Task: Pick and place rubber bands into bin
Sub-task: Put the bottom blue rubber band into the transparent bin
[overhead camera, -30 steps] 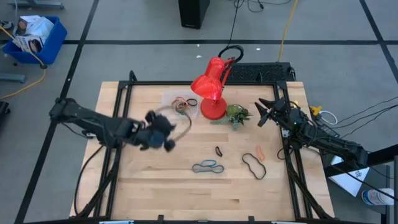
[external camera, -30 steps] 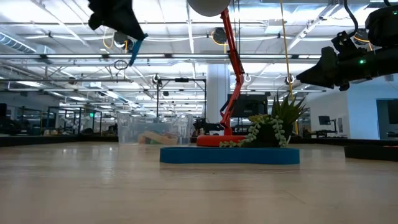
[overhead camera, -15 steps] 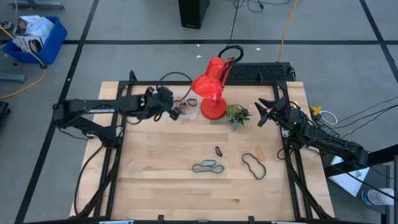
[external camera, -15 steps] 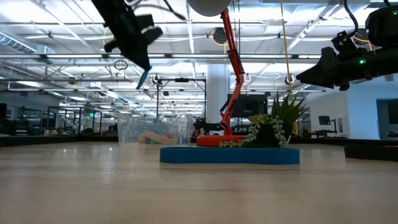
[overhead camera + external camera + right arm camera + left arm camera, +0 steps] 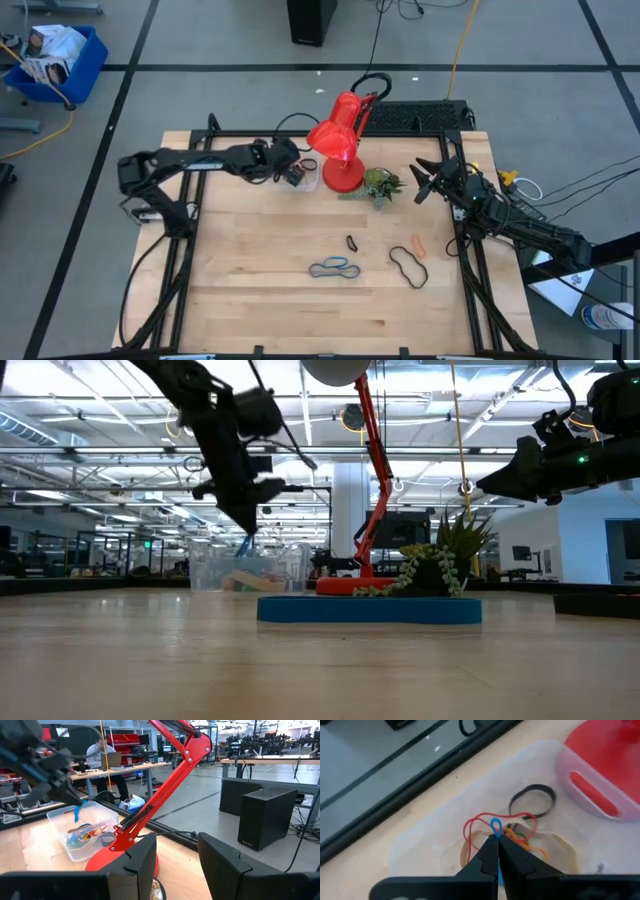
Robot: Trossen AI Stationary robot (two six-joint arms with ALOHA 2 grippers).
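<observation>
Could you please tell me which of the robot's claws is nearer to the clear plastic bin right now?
The left. The left claw is directly over the bin, shut on a blue rubber band. The right claw waits open beyond the red lamp and plant.

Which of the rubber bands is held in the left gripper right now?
The thin blue rubber band, pinched in the shut left gripper above the clear plastic bin; the others lie loose in the bin or on the table.

Bright, even overhead lighting; soft shadows on the table (image 5: 260, 300). The left arm (image 5: 225, 435) blurs slightly in the low view.
</observation>
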